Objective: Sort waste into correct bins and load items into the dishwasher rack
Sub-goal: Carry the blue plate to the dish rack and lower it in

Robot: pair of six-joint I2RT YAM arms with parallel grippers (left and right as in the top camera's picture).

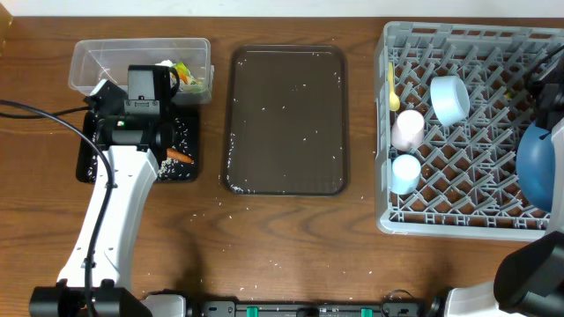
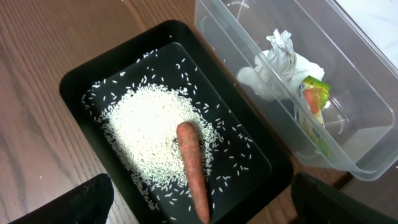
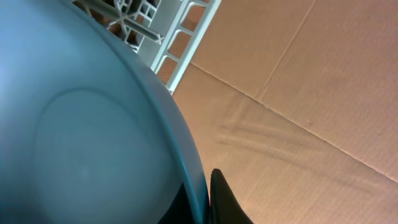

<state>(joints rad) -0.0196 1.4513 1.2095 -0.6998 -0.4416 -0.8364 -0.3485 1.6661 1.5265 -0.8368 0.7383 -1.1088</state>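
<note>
My left gripper (image 2: pixel 199 205) is open and empty, hovering above the black tray (image 2: pixel 81 81), also seen from overhead (image 1: pixel 187 169). The tray holds loose white rice (image 2: pixel 146 134) and an orange carrot (image 2: pixel 193 168). The clear tub (image 2: pixel 367 155) beside it holds crumpled white tissue (image 2: pixel 277 68) and the green-yellow wrapper (image 2: pixel 314 99). My right gripper (image 3: pixel 208 199) is shut on the rim of the dark blue plate (image 3: pixel 81 137), which stands at the right edge of the grey dishwasher rack (image 1: pixel 388 220). In the rack are the light blue bowl (image 1: pixel 450 99), pink cup (image 1: pixel 408 129), small light blue cup (image 1: pixel 405 172) and yellow spoon (image 1: pixel 392 88).
A large dark brown serving tray (image 1: pixel 286 119) with scattered rice grains lies between the bins and the rack. A few loose grains lie on the wooden table in front of it. A black cable (image 1: pixel 35 110) runs in from the left edge.
</note>
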